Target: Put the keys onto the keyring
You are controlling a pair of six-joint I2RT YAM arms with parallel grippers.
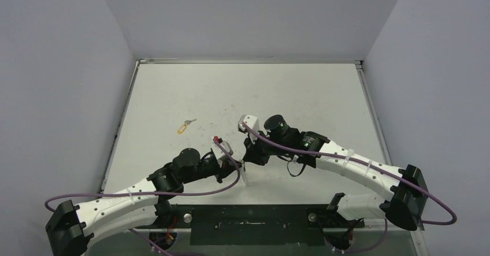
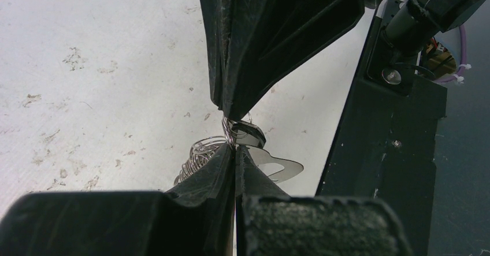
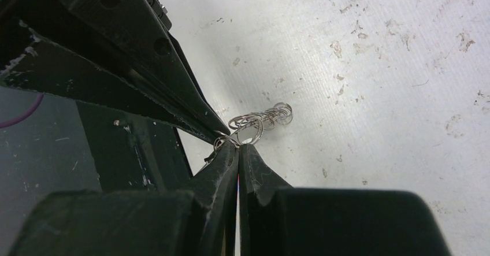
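Ring-prying step, likely: left gripper [image 2: 235, 152] and right gripper [image 3: 238, 148] pinch shut on silver small-ring chain [image 3: 268, 117]; next, fetch yellow-tagged key [image 1: 184, 128] at ten o'clock.

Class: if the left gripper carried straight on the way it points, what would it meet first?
Probably the right gripper, tip to tip with the left gripper; only the small rings lie between them.

White table [image 1: 312, 94], matte finish, its surface flecked with small dark scuff marks [image 2: 74, 59]. Thin metal rim [image 1: 248, 61] runs along the far edge. Plain pale grey walls [image 1: 248, 13] enclose it on three sides.
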